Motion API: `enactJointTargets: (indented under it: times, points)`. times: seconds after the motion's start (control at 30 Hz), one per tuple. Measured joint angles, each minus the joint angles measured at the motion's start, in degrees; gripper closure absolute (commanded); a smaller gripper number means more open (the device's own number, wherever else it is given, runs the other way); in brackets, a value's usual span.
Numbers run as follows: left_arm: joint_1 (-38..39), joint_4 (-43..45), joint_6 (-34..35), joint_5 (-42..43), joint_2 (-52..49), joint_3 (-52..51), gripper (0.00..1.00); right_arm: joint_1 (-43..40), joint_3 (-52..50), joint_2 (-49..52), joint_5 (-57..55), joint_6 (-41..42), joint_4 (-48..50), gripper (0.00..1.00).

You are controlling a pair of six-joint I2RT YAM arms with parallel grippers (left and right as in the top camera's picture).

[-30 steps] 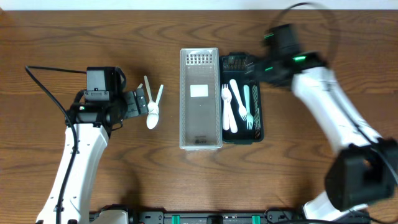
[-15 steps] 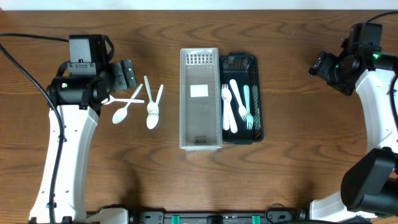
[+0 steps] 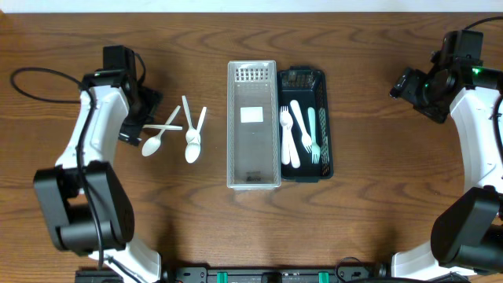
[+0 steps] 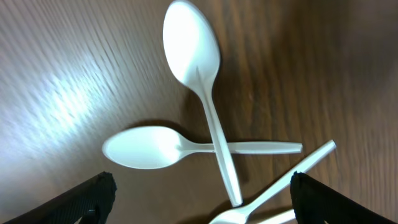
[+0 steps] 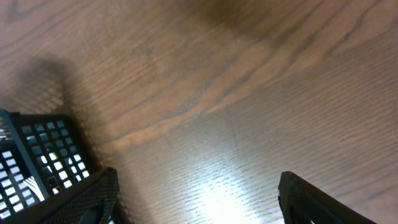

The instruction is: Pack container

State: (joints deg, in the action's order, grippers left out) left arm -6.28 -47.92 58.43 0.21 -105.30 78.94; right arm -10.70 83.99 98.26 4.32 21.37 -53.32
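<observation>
Overhead, the clear container [image 3: 253,177] stands mid-desk, long and narrow, with a grid of slots at its far end. Its right long wall touches the black tray [image 3: 326,126]. The tray holds white and pale green cutlery [image 3: 299,134] lying lengthwise.

The white spoons [image 3: 192,135] lie loose on the desk [image 3: 369,212] to the left. They are near the container's left wall but apart from it, with a strip of bare wood between.

In the left wrist view, the left pincer [image 4: 202,186] hangs just over these spoons, its jaws wide apart and nothing between them. One spoon points bowl-up and its handle crosses over a second spoon lying sideways. A third handle slants in at lower right, next to the right fingertip.

The right pincer [image 5: 196,186] sits well off to the right, near the desk's far right corner. Its jaws are also spread and hold nothing. A broad stretch of wood separates it from the tray, and only one corner of the tray's mesh shows at the lower left of its wrist view.

The desk is dark brown wood with a strong grain, and both wrist views catch a bright glare patch on it. A black cable [image 3: 47,73] loops above the left arm. A black rail [image 3: 267,275] with green clips runs along the near edge. Only a thin white strip of the room beyond the desk shows.
</observation>
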Motion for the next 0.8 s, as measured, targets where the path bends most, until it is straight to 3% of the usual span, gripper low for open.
enactJointTargets:
  times: [0.23,0.8]
  points:
    - [-0.11,4.76,7.39,3.06,-3.87,0.0,0.17,0.0,0.0,0.0,0.0,-0.11,-2.08,0.18]
    - [-1.57,5.79,9.2,3.93,-11.3,0.0,0.26,0.0,0.0,0.0,0.0,-0.15,-2.16,0.2]
